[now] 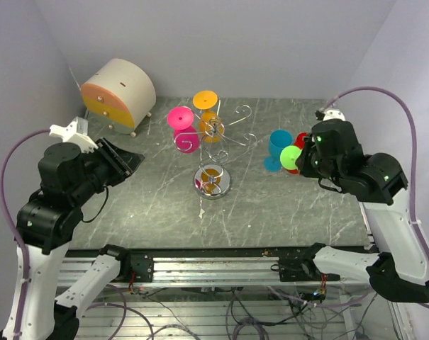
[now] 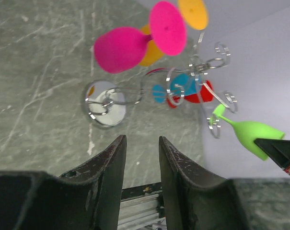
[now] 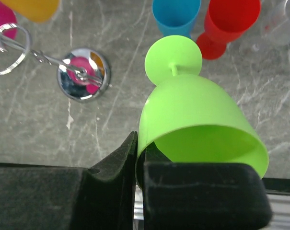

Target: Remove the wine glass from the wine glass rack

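Observation:
The wine glass rack [image 1: 213, 183], silver wire on a round chrome base, stands mid-table. A pink wine glass [image 1: 186, 134] and an orange one [image 1: 208, 113] hang from its curled arms. A green wine glass [image 1: 291, 157] is off the rack, to its right, held above the table. My right gripper [image 3: 137, 143] is shut on the green glass [image 3: 197, 115] at its bowl rim, one finger inside and one outside, foot pointing away. My left gripper [image 2: 141, 140] is open and empty, left of the rack base [image 2: 105, 109].
A blue glass [image 1: 278, 149] and a red glass [image 1: 299, 139] stand on the table just beyond the green one. A round beige box with orange drawer fronts [image 1: 118, 92] sits at the back left. Walls close in on the left, back and right.

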### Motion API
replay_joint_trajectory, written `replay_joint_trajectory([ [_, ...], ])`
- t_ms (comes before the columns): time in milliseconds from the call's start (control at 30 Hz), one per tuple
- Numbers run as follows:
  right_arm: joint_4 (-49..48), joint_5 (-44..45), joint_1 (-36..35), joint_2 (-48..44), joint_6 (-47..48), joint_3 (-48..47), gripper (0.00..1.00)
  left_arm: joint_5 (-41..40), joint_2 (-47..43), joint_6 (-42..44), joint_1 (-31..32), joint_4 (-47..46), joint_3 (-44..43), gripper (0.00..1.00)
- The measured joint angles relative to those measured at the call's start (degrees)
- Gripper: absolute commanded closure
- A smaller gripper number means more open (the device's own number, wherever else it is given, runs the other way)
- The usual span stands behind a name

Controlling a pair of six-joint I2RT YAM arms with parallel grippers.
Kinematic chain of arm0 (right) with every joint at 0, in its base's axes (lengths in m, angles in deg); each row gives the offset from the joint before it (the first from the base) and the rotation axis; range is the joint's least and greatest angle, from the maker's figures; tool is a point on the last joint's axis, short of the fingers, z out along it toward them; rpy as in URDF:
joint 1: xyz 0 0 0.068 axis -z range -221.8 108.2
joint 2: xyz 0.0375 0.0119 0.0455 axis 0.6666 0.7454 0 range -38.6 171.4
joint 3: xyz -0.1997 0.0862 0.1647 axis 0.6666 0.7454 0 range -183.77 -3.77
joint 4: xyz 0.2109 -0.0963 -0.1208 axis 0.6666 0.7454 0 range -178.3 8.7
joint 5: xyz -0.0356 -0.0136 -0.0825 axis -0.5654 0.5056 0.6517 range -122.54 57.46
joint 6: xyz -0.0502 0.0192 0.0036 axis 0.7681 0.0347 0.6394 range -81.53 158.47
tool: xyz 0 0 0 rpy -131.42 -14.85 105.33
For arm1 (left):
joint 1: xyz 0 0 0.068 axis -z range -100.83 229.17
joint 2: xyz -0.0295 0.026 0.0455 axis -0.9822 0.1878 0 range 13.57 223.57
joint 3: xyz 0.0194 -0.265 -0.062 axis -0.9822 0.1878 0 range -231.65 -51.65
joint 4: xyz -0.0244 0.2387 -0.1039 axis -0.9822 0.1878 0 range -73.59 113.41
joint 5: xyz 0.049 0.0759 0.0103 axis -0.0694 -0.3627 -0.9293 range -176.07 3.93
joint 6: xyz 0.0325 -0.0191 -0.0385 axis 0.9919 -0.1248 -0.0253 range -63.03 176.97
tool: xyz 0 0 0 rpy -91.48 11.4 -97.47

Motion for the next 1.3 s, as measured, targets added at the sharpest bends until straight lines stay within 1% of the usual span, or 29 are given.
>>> replay_joint_trajectory([
  [200, 2.1, -0.7, 0.0, 1.4, 0.0, 6.1, 1.00, -1.8, 2.5, 2.9, 0.0, 3.8, 0.7, 0.57],
  [300, 1.8, -0.4, 0.0, 3.8, 0.7, 9.2, 1.00, -2.1, 2.3, 3.5, 0.0, 4.0, 1.7, 0.57],
  [400, -0.2, -1.9, 1.0, 6.8, 2.8, 11.9, 1.00, -2.1, 1.9, 3.7, 0.0, 4.0, 2.8, 0.57],
  [533, -4.2, -6.1, 5.5, 10.9, 6.5, 14.2, 1.00, -2.0, 1.9, 3.9, 0.0, 4.0, 3.8, 0.57],
  [667, -8.8, -12.0, 13.1, 13.0, 10.4, 16.1, 1.00, -2.1, 1.6, 4.4, 0.0, 4.0, 3.9, 0.57],
  [767, -11.1, -15.3, 16.6, 14.5, 12.6, 16.9, 1.00, -2.5, 1.0, 4.8, 0.0, 4.0, 3.9, 0.57],
  [1000, -15.0, -20.7, 17.2, 18.2, 15.1, 20.5, 1.00, -3.1, 0.6, 5.4, 0.0, 4.2, 4.7, 0.57],
  [1300, -17.2, -19.9, 17.2, 19.2, 15.4, 23.9, 1.00, -4.0, 0.1, 5.9, 0.0, 4.4, 5.7, 0.58],
])
